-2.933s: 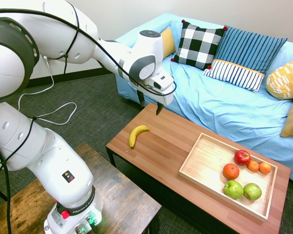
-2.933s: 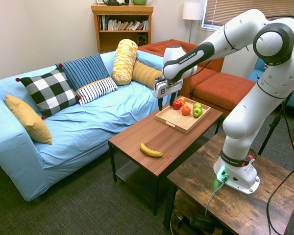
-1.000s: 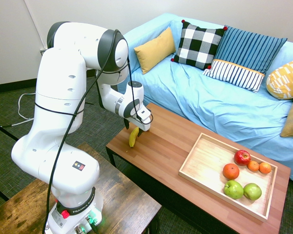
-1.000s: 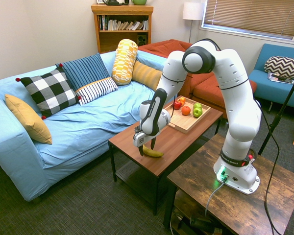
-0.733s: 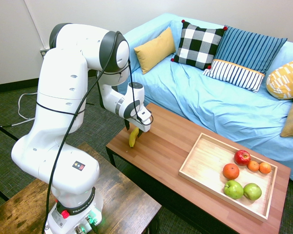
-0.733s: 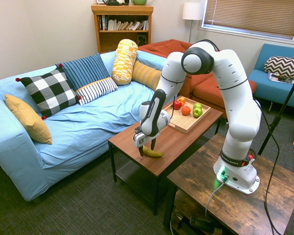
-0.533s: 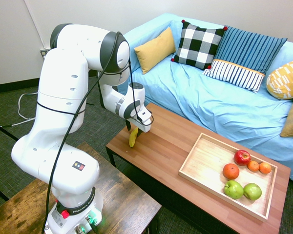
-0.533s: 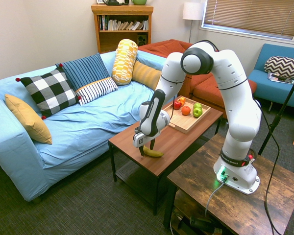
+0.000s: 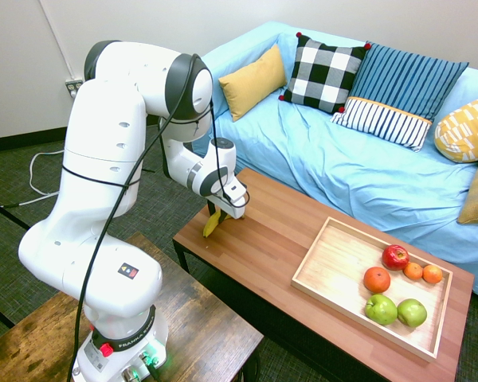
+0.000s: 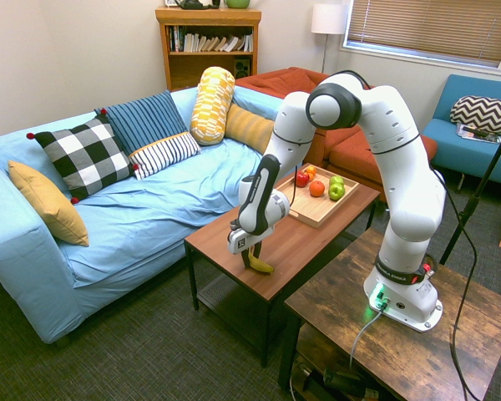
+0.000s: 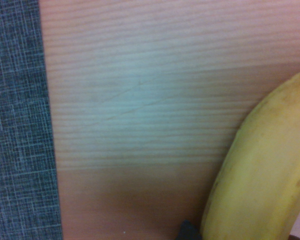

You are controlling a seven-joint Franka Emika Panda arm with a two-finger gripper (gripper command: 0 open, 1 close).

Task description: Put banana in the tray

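Observation:
The yellow banana (image 9: 212,224) is at the near left end of the reddish-brown table (image 9: 263,255), lying flat on the table top. My gripper (image 9: 220,215) is shut on it. From the other side, the banana (image 10: 258,263) lies between the gripper's fingers near the table's corner. The wrist view shows the banana (image 11: 260,175) large and close over wood grain. The pale wooden tray (image 9: 338,263) lies at the table's other end, well away from the gripper; it also shows in the second exterior view as the tray (image 10: 294,205).
A red apple (image 9: 395,256), oranges (image 9: 376,279) and two green apples (image 9: 381,309) fill the tray's far-right part. A blue sofa (image 9: 366,175) with cushions runs along the table's far side. The table edge and carpet (image 11: 15,125) lie close beside the banana.
The fingers have closed onto the banana. The banana, flat on the table before, still lies there, turned a little in the grip.

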